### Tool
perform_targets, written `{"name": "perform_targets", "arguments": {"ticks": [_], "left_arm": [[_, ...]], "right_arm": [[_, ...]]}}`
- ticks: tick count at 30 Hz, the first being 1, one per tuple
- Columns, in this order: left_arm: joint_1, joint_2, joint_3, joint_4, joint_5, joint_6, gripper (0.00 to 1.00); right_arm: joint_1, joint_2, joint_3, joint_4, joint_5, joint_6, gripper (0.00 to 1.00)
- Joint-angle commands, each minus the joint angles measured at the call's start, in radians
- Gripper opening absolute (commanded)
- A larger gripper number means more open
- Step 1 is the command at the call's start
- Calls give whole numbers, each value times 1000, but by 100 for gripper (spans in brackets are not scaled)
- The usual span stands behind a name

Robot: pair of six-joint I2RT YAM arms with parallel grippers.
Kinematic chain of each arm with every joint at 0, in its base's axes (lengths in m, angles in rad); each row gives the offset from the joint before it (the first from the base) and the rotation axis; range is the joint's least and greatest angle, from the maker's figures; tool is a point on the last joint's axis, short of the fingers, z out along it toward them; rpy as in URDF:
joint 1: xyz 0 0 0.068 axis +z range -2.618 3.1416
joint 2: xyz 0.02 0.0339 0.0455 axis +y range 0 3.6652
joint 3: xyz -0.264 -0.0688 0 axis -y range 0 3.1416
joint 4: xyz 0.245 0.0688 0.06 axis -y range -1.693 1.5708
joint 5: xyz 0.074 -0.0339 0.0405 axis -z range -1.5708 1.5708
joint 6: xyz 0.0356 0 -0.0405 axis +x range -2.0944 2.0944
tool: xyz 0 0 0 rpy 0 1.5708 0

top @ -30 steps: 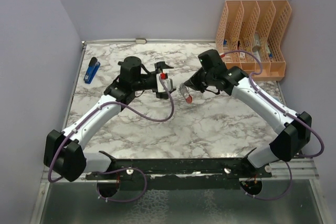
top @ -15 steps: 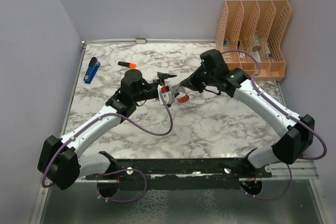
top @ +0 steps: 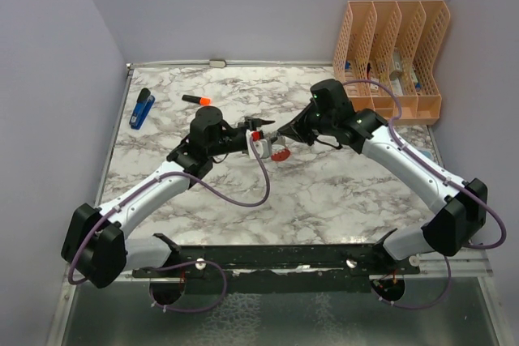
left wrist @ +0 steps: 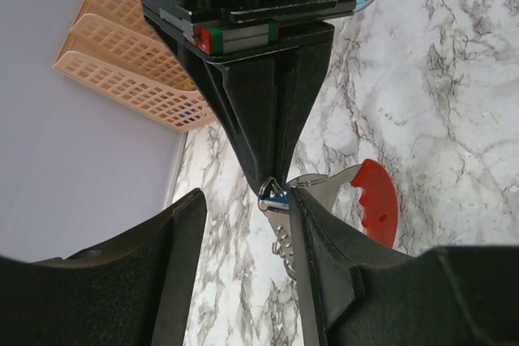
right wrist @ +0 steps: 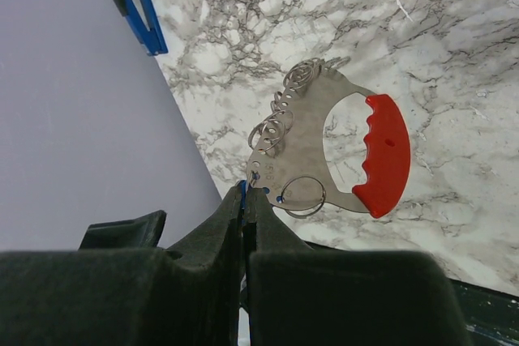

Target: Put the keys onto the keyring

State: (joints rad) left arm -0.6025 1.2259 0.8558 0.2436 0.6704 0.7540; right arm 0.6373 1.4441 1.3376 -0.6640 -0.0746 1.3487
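Observation:
My right gripper (top: 276, 136) is shut on the blue-headed key (right wrist: 242, 190), a blue sliver between its fingertips (right wrist: 245, 200). The keyring (right wrist: 312, 151), a silvery plate with a red crescent (right wrist: 386, 158) and several small wire rings, hangs just beyond those tips above the table. In the top view its red part (top: 281, 152) shows between the two grippers. My left gripper (left wrist: 243, 273) is partly open. The right gripper's tips and the blue key (left wrist: 276, 198) sit between its fingers. The keyring (left wrist: 375, 204) lies against its right finger (left wrist: 320, 265).
An orange file organizer (top: 393, 46) stands at the back right and shows in the left wrist view (left wrist: 130, 70). A dark-blue stapler-like object (top: 143, 108) and an orange-and-black marker (top: 195, 100) lie at the back left. Purple walls close in the table.
The left arm has shifted slightly right and back, bringing its partly open gripper around the right gripper's tips and uncovering the marker. The keyring has shifted slightly left. The left gripper partly closed in the last half second.

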Motion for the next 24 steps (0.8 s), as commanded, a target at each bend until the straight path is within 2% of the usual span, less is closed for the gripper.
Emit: {"name": "perform_targets", "arguments": {"ticks": [1, 24], "left_arm": [[-2, 29, 24, -37, 34, 46, 48], [0, 36, 83, -157, 65, 147, 47]], "right_arm": [[-5, -44, -4, 55, -27, -5, 1], [-5, -37, -27, 76, -37, -14, 1]]}}
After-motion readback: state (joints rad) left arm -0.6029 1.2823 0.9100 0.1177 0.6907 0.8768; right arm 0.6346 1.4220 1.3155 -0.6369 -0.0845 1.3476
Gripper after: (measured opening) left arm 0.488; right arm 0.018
